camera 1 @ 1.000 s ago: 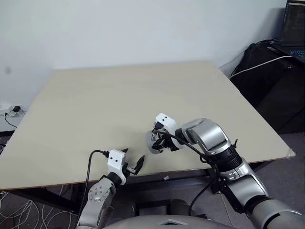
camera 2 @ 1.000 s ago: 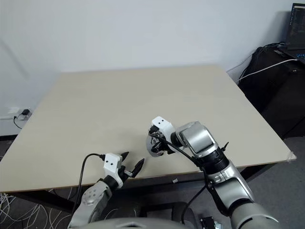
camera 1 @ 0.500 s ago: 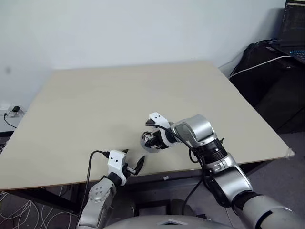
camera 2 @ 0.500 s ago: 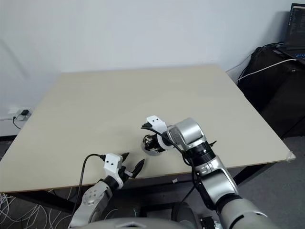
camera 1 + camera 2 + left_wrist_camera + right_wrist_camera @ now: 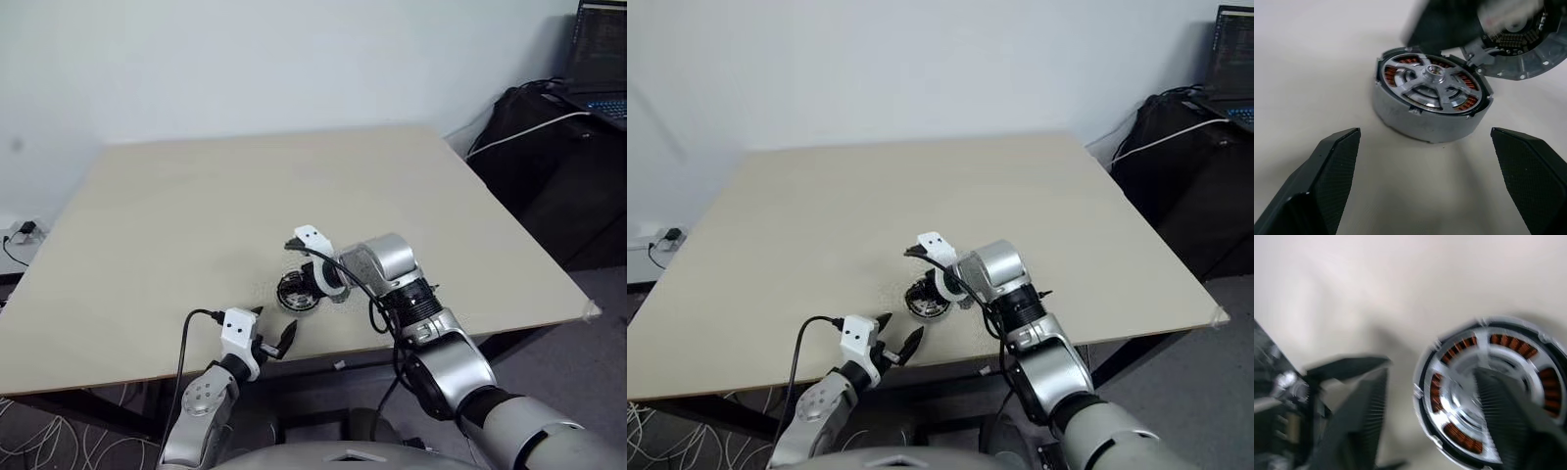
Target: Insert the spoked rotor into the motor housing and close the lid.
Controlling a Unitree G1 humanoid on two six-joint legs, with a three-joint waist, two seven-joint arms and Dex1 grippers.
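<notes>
The motor housing [image 5: 1420,120] stands on the table near its front edge, also seen as the motor housing [image 5: 292,294]. The spoked rotor [image 5: 1432,81] sits inside it, silver spokes over the copper coils. The lid [image 5: 1528,58] is swung open beside the housing, inner side up. My right gripper [image 5: 1432,374] hangs just over the housing, open, with one finger [image 5: 1513,406] across the rotor. My left gripper [image 5: 1425,132] rests in front of the housing, open and apart from it, seen as the left gripper [image 5: 272,338] at the table's front edge.
The beige table [image 5: 245,186] stretches away behind the housing. Black equipment with a white cable [image 5: 549,127] and a laptop [image 5: 600,49] stand past its right side. Cables lie on the floor and a socket is on the wall at the left.
My right gripper has swung left and a little forward over the housing, and its fingers have gone from shut to open. The left gripper has stayed put.
</notes>
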